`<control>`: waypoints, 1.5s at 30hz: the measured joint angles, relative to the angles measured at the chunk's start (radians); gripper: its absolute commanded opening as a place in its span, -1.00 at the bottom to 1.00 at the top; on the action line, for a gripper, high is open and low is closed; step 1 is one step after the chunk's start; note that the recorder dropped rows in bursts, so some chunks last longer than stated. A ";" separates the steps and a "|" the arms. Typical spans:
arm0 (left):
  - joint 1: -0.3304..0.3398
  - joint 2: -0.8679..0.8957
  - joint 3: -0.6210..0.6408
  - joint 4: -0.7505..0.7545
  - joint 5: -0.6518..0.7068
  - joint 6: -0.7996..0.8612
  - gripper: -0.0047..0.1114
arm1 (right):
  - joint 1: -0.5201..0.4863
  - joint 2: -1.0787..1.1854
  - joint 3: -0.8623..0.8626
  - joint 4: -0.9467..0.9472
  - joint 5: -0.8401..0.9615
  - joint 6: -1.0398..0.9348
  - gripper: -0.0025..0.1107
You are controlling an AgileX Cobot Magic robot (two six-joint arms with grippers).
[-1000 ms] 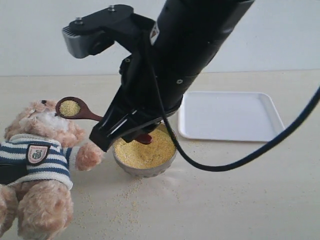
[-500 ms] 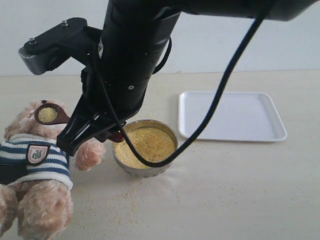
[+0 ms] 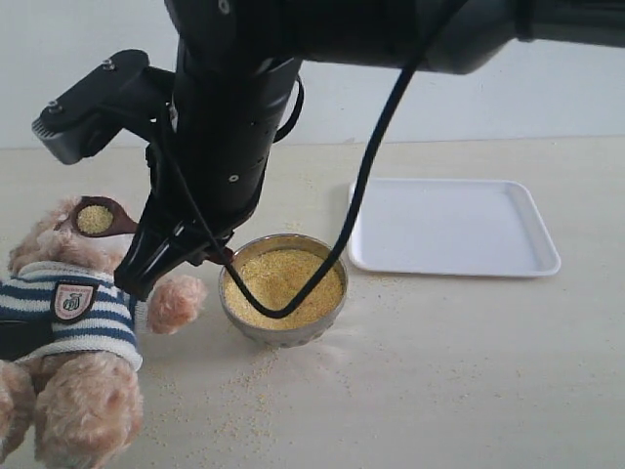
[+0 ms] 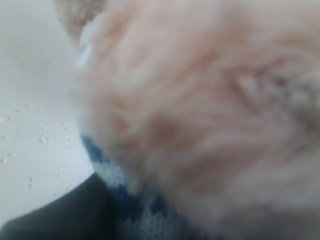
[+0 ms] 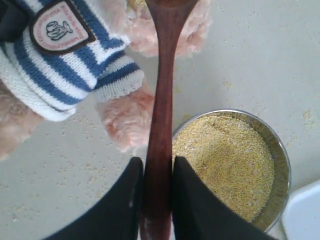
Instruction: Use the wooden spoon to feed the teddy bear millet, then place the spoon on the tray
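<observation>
The teddy bear lies at the left in its striped shirt. My right gripper is shut on the handle of the wooden spoon. The spoon's bowl carries millet and hovers at the bear's face. In the right wrist view the spoon handle runs out between my fingers of the right gripper towards the bear. Millet fills the steel bowl beside the bear's paw. The tray lies bare at the right. The left wrist view shows blurred bear fur and one dark finger.
Loose millet grains are scattered on the table in front of the bowl and the bear. The right arm's black cable hangs over the bowl and the tray's left edge. A dark part sits against the bear's left side.
My right arm has swung left with the spoon, carrying the millet farther over the bear's face. The bear, bowl and tray have stayed put.
</observation>
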 measured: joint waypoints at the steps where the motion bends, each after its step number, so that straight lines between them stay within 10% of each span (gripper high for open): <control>1: 0.000 0.000 0.000 0.000 0.000 0.000 -0.83 | 0.004 0.004 -0.002 -0.012 0.000 -0.002 -0.96; 45: 0.000 0.000 0.000 0.000 0.000 0.000 -0.83 | 0.349 0.097 -0.004 -0.830 0.217 0.211 -0.96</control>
